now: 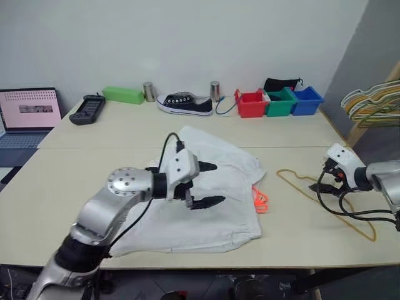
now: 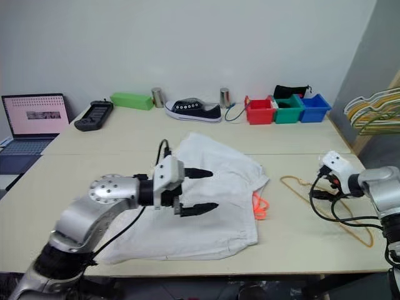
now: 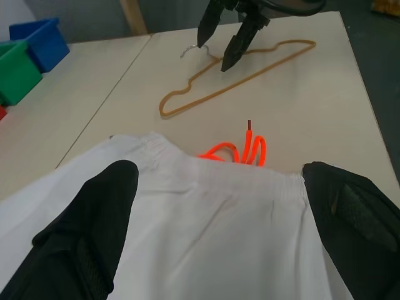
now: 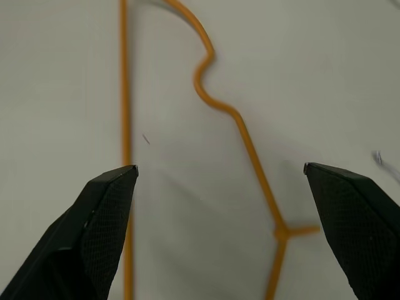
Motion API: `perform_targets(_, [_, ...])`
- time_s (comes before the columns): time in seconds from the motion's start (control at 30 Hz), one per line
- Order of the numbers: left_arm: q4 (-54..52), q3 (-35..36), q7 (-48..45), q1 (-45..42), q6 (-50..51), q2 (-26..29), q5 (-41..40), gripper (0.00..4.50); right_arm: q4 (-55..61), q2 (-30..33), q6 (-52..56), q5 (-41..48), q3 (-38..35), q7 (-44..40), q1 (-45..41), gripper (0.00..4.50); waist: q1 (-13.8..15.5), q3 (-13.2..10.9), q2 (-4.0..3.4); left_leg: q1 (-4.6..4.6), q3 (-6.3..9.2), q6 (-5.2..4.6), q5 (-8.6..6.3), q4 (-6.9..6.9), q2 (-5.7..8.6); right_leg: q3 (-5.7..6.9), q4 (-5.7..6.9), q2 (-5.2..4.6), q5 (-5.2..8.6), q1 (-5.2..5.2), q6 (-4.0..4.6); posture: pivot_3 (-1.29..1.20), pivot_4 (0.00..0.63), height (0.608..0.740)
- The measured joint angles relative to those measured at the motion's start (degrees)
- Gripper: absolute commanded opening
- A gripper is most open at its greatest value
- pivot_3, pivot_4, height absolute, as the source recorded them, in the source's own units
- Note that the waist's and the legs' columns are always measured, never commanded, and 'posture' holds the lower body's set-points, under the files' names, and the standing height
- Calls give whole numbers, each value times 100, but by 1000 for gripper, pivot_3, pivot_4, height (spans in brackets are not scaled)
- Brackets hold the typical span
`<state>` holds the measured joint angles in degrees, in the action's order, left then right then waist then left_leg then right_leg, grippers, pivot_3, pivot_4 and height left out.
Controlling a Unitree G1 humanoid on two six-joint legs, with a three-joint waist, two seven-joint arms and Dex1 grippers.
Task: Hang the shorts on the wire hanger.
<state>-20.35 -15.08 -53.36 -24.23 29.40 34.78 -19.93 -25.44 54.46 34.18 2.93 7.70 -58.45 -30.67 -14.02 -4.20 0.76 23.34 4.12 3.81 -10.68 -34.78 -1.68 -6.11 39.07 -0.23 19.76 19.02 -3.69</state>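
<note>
The white shorts (image 1: 206,187) lie spread flat on the middle of the table, their orange drawstring (image 1: 260,200) spilling off the right edge of the fabric. My left gripper (image 1: 219,183) hovers over the shorts, pointing right, open with nothing between its fingers (image 3: 81,231). To the right of the shorts the wire hanger (image 1: 350,219) lies flat on the table; it also shows in the right wrist view (image 4: 240,131). My right gripper (image 3: 214,55) hangs open just above the hanger's middle, fingers (image 4: 94,219) spread on either side of the wire without touching it.
Red (image 1: 251,103), green (image 1: 279,102) and blue (image 1: 307,100) bins, a black sneaker (image 1: 185,104), two metal cans, a green box (image 1: 123,94) and a black controller (image 1: 87,109) line the table's back. A laptop (image 1: 28,119) sits far left. A bunch of thicker hangers (image 1: 374,103) hangs at right.
</note>
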Motion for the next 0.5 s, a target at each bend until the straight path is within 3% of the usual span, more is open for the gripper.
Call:
perform_targets(0.23, [83,-359,-51,-24,-164,-252,239,4457,-1271,107,-262,-233,18,-13,-249,4500,-86,3,-5,-7,0,-1,1,-11,2,-1,0,0,-7,-14,-14,-214,5,740])
perform_targets(0.33, [76,-391,-76,-11,-182,-254,282,4457,-1800,124,-366,-385,26,-22,-372,4500,-94,2,-4,-55,-1,-1,1,-12,4,-3,-9,-2,-6,-66,-15,-212,6,740])
perform_targets(0.5, [46,-396,-161,8,-190,-242,297,4457,-2080,193,-414,-408,52,-367,-401,4500,-121,3,-5,-68,1,-1,1,-13,4,-2,-11,-2,-6,-82,-17,-210,8,740])
